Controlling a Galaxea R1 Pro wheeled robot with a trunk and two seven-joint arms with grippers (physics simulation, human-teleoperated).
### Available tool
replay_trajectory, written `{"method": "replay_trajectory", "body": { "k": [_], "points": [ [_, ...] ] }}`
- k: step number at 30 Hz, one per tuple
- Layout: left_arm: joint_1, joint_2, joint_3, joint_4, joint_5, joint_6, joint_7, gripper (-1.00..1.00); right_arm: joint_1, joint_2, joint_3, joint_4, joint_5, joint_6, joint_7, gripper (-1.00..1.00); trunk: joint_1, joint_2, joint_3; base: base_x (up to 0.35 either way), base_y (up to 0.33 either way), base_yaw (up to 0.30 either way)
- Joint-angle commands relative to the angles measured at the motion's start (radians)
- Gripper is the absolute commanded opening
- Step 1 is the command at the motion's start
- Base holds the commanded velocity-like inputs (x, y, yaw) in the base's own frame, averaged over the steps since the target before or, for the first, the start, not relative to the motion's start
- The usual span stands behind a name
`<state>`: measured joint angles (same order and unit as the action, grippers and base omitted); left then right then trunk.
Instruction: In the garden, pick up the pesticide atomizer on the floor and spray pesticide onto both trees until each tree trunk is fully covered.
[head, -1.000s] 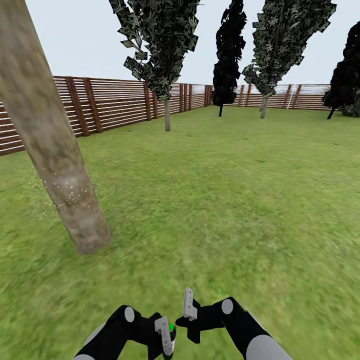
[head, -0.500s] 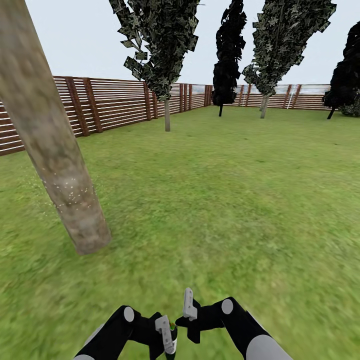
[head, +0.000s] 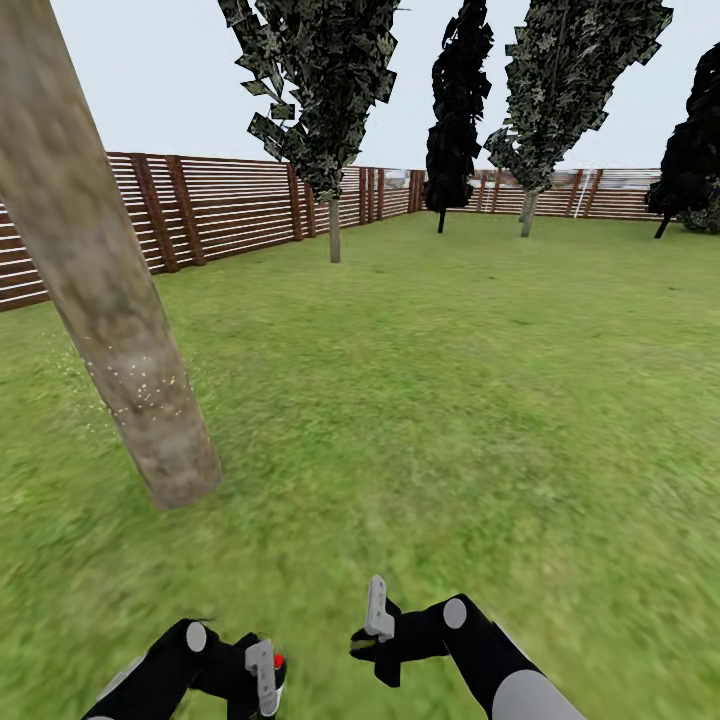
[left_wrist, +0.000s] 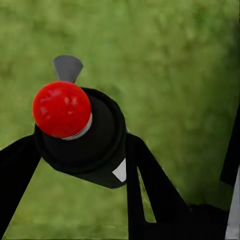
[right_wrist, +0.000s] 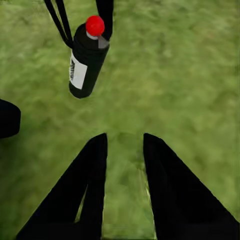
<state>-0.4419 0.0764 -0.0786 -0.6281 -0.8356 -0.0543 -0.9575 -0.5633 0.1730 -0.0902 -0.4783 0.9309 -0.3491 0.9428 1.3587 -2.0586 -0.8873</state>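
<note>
The pesticide atomizer (left_wrist: 95, 145), a dark bottle with a red top (left_wrist: 61, 109), sits between the black fingers of my left gripper (left_wrist: 82, 150), which is shut on it. In the head view that gripper (head: 270, 675) is low at the left, with the red top (head: 279, 661) showing beside it. A thick mottled tree trunk (head: 110, 300) leans up from the grass ahead and to the left, with white specks on its lower bark. My right gripper (head: 375, 610) is open over the grass; in its wrist view the atomizer (right_wrist: 87, 60) hangs beyond its empty fingers (right_wrist: 95, 180).
The green lawn (head: 470, 400) stretches ahead to a brown slat fence (head: 230, 205). Dark columnar trees (head: 330, 90) stand along the fence at the back, and a dark bush (head: 690, 170) is at the far right.
My left arm has swung to the left with the atomizer, away from the right gripper, and the bottle's red top now shows. The right arm and the view have not moved.
</note>
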Motion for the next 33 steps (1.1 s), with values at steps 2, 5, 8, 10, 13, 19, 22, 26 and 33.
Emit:
{"method": "replay_trajectory", "body": {
  "k": [2, 5, 8, 10, 13, 19, 22, 26, 33],
  "points": [
    [0.000, 0.061, -0.001, 0.022, 0.004, -0.012, 0.002, -1.00, -0.001, 0.001, -0.009, -0.002, 0.008, -0.004, 0.005, 1.00, 0.000, 0.000, -0.001, 0.000, 0.000, 0.000],
    [0.000, 0.138, 0.000, 0.056, 0.007, -0.015, 0.033, -1.00, -0.001, 0.001, -0.014, 0.000, 0.012, -0.006, 0.001, 1.00, 0.000, 0.000, -0.001, 0.000, 0.000, 0.000],
    [0.000, 0.158, 0.000, 0.091, 0.001, -0.014, 0.136, -1.00, 0.000, -0.064, -0.013, 0.028, 0.011, -0.007, -0.001, 1.00, 0.000, 0.000, -0.001, 0.000, 0.000, 0.000],
    [0.000, 0.159, 0.003, 0.127, 0.008, -0.013, 0.253, -1.00, 0.000, -0.155, -0.015, 0.105, 0.010, -0.008, -0.039, 1.00, 0.000, 0.000, -0.001, 0.000, 0.000, 0.000],
    [0.001, 0.153, 0.091, 0.173, 0.102, -0.013, 0.409, -1.00, 0.001, -0.219, -0.016, 0.287, 0.009, -0.008, -0.399, 1.00, 0.000, 0.000, -0.001, 0.000, 0.000, 0.000],
    [0.004, 0.151, 0.297, 0.483, 0.553, -0.222, 0.657, -1.00, 0.091, -0.214, -0.259, 0.447, -0.215, -0.010, -1.152, 1.00, 0.000, 0.000, -0.001, 0.000, 0.000, 0.000],
    [0.054, 0.158, 0.302, 0.554, 0.709, -0.420, 0.825, -1.00, 0.096, -0.221, -0.318, 0.446, -0.346, -0.140, -1.174, 1.00, 0.000, 0.000, -0.001, 0.000, 0.000, 0.000],
    [0.077, 0.161, 0.303, 0.558, 0.731, -0.489, 0.874, -1.00, 0.097, -0.221, -0.322, 0.449, -0.355, -0.274, -1.175, 1.00, 0.000, 0.000, -0.001, 0.000, 0.000, 0.000],
    [0.080, 0.160, 0.303, 0.564, 0.733, -0.493, 0.916, -1.00, 0.097, -0.218, -0.323, 0.449, -0.357, -0.283, -1.178, 1.00, 0.000, 0.000, -0.001, 0.000, 0.000, 0.000]
  ]
}}
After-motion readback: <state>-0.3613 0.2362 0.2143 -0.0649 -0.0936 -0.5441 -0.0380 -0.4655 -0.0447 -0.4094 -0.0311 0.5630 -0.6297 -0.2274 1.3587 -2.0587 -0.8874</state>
